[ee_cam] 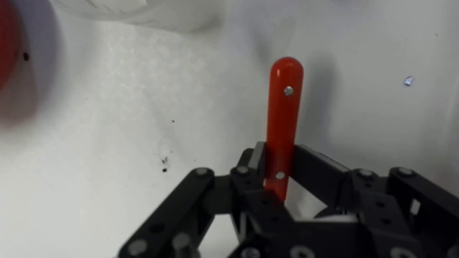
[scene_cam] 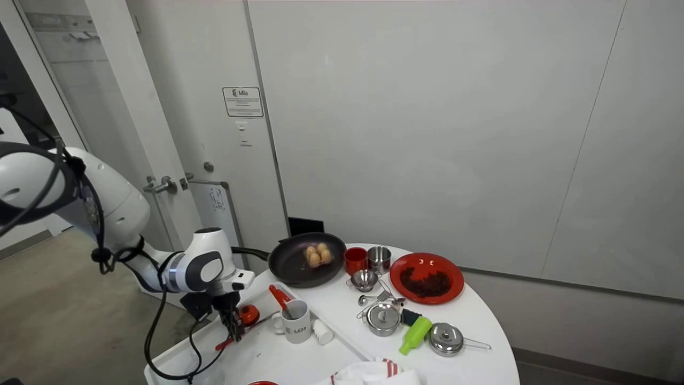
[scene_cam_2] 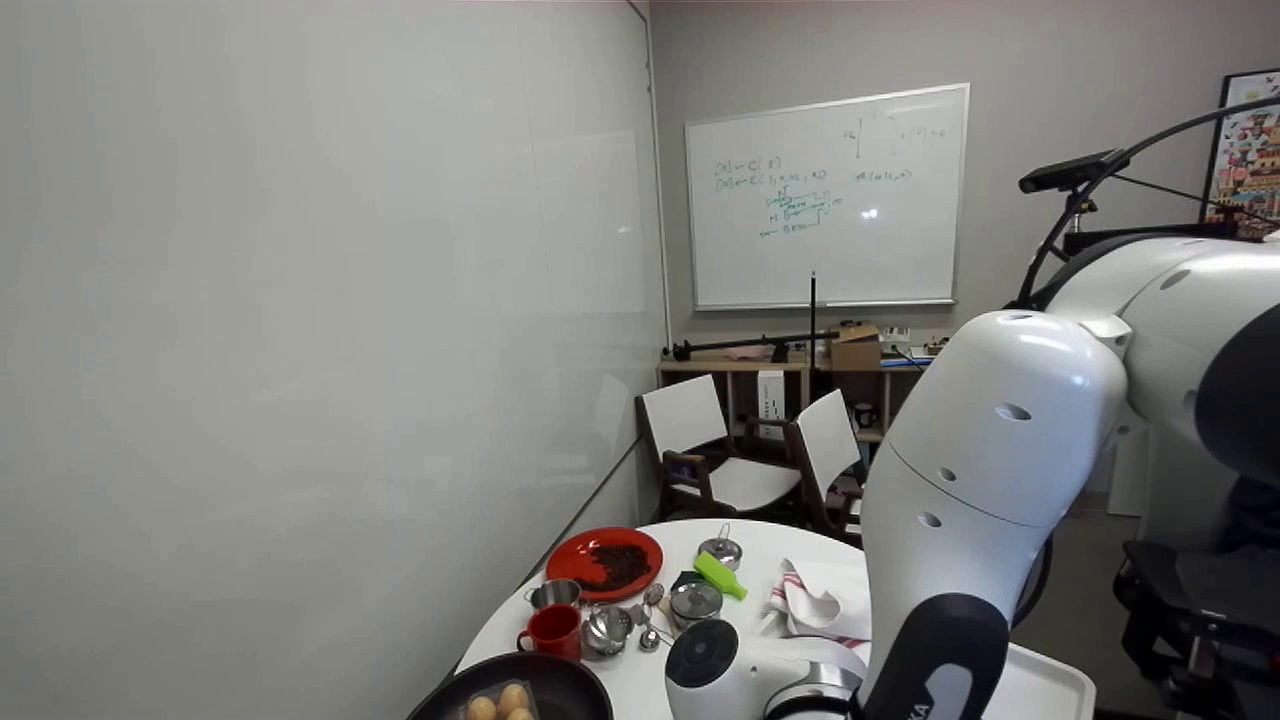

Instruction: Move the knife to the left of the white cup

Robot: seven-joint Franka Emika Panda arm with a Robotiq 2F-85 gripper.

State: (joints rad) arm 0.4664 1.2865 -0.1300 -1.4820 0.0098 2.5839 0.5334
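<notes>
One knife (ee_cam: 284,114) is held in the claw (ee_cam: 279,154), as the wrist view shows: the jaws are narrowed onto its red handle, well down from the rounded butt, which points up that view; the blade is out of sight under the claw. Shadow falls to the handle's right, so it may hang off the tray (ee_cam: 376,136); I cannot be sure. A red thing (ee_cam: 7,43) crowds the left edge, and a whitish object (ee_cam: 154,14), cut off at the top, I cannot name. In an exterior view the claw is low over the tray, butt toward the lower left, with what looks like the blade running up and right toward the lettered mug (scene_cam: 297,323). The white cup (scene_cam: 323,332) is most likely that mug, upright; another small white thing is just past it, seemingly tipped over, near the tray's right wall. So the knife is already to the cup's left, and what remains is to let it go. In an exterior view the arm (scene_cam_2: 980,420) takes up much of the right side; knife, claw and cup do not show, a tray corner shows to the arm's right, a towel (scene_cam_2: 838,585) to its left.
</notes>
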